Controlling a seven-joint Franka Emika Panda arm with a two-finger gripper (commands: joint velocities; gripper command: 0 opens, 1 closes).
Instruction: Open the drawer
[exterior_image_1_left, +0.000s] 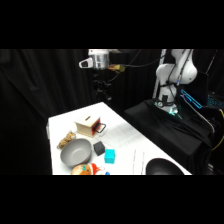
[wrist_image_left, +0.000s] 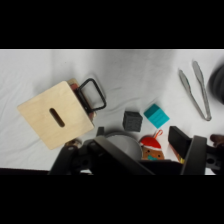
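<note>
Since the tool (exterior_image_1_left: 100, 61) is parked high, fingers apparently apart, the drawer (wrist_image_left: 81, 100) handle (wrist_image_left: 92, 95) could easily be missed; the box (wrist_image_left: 55, 120) gets shoved.

Grey bowl (exterior_image_1_left: 75, 152) – cyan cube (exterior_image_1_left: 109, 156) – tongs (wrist_image_left: 196, 91)

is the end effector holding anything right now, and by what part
Nothing is held: the end effector hangs high above the table, well clear of the drawer and its black loop handle.

white table (exterior_image_1_left: 125, 137), drawer (exterior_image_1_left: 91, 125), grey bowl (exterior_image_1_left: 75, 152), tongs (wrist_image_left: 196, 90)
</note>
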